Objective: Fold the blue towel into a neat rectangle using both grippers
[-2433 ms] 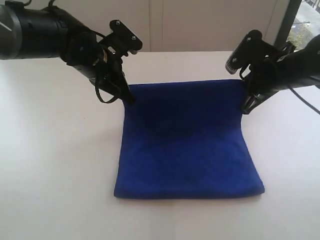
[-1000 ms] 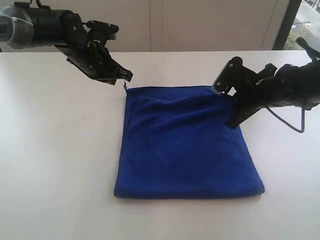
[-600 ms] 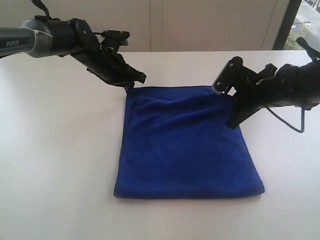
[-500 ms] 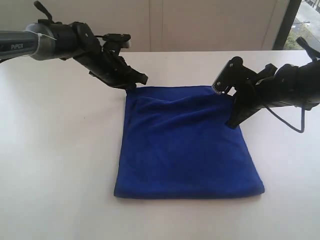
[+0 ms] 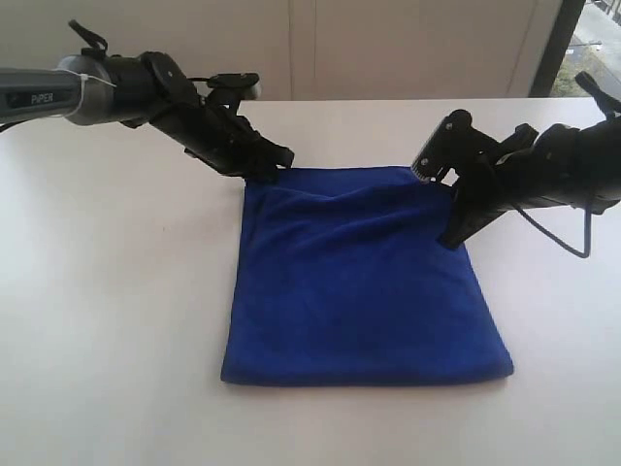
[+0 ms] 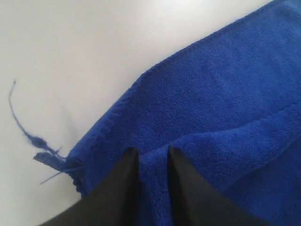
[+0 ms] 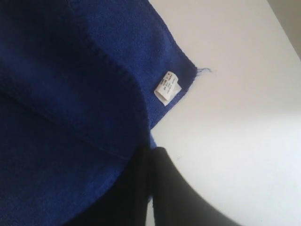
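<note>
The towel (image 5: 364, 291) lies on the table (image 5: 116, 340), its far part rumpled; I judge it soft, light and limp, so it is best pinched right at its far corners. There my right gripper (image 5: 452, 236) is clamped on its edge, while my left gripper (image 5: 279, 161) has its fingers slightly apart over the other corner. Only my wrist views show the label (image 7: 167, 87) and the loose thread (image 6: 19, 122).

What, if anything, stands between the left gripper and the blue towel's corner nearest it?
Nothing visible does. The left gripper is at the far left corner of the blue towel, its fingers parted over a ridge of cloth. Only a loose thread lies beside that corner on the table.
</note>
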